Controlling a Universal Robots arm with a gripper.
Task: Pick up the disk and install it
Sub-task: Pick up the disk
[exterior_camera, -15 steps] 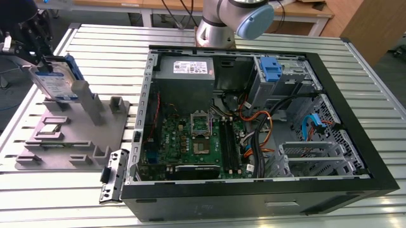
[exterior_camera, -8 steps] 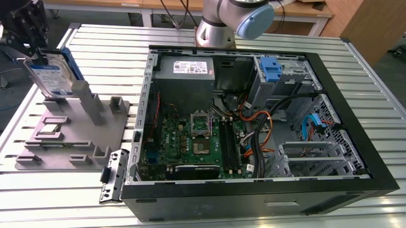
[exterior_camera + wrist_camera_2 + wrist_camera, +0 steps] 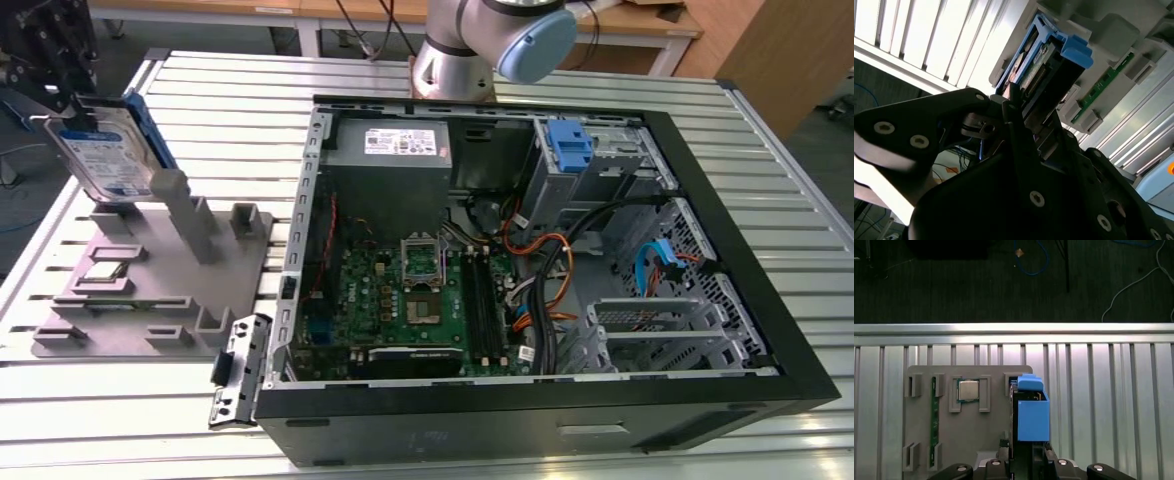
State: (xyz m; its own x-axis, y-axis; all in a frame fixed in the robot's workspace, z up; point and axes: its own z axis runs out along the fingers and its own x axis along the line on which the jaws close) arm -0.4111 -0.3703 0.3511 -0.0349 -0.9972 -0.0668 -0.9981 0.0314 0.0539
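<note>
The disk (image 3: 110, 155), silver with a white and blue label and blue side rails, stands upright on edge at the exterior view's left, over the far corner of the grey fixture (image 3: 174, 290). My gripper (image 3: 74, 112) is shut on its upper end. In the second wrist view the dark fingers (image 3: 1019, 125) clamp the disk (image 3: 1046, 70) from both sides. The first wrist view looks down the disk's blue rail (image 3: 1032, 412), with the gripper (image 3: 1026, 452) around it. I cannot tell whether the disk's lower edge touches the fixture.
An open black computer case (image 3: 534, 420) lies at the exterior view's right, holding a grey power-supply box (image 3: 390, 146), a blue latch (image 3: 570, 148), a green motherboard (image 3: 400, 300) and loose cables. The fixture also holds a processor chip (image 3: 968, 389) and a memory stick (image 3: 934, 420). The arm's base (image 3: 461, 60) stands behind the case.
</note>
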